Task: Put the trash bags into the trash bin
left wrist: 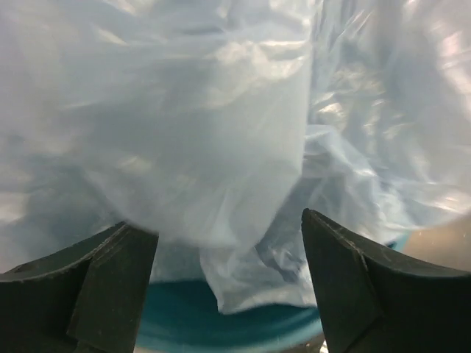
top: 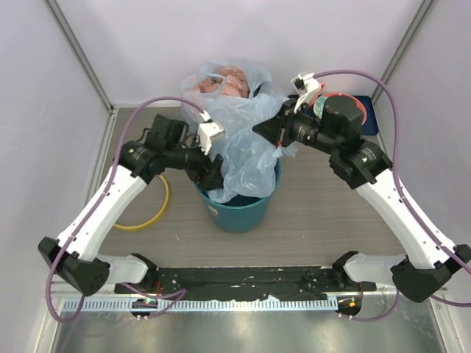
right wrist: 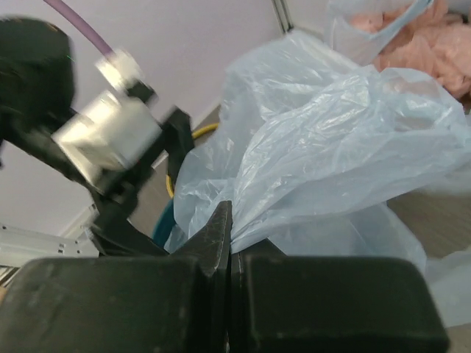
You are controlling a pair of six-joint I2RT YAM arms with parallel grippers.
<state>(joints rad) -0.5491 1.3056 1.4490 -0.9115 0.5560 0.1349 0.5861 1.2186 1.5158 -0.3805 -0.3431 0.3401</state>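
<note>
The light-blue trash bag (top: 246, 143) hangs crumpled over the teal trash bin (top: 239, 212), its lower part inside the bin's mouth. My right gripper (top: 260, 126) is shut on a bunched fold at the top of the bag, above the bin; in the right wrist view the closed jaws pinch the film (right wrist: 230, 235) (right wrist: 331, 147). My left gripper (top: 214, 175) is open at the bin's left rim, against the bag. In the left wrist view its fingers (left wrist: 118, 287) stand wide apart with the bag (left wrist: 221, 132) in front and the bin's rim (left wrist: 243, 323) below.
A clear whitish bag with pink lumps (top: 221, 82) stands behind the bin. A yellow ring (top: 151, 209) lies on the table left of the bin. A pink mug (top: 344, 105) sits on a blue object (top: 368, 114) at the back right.
</note>
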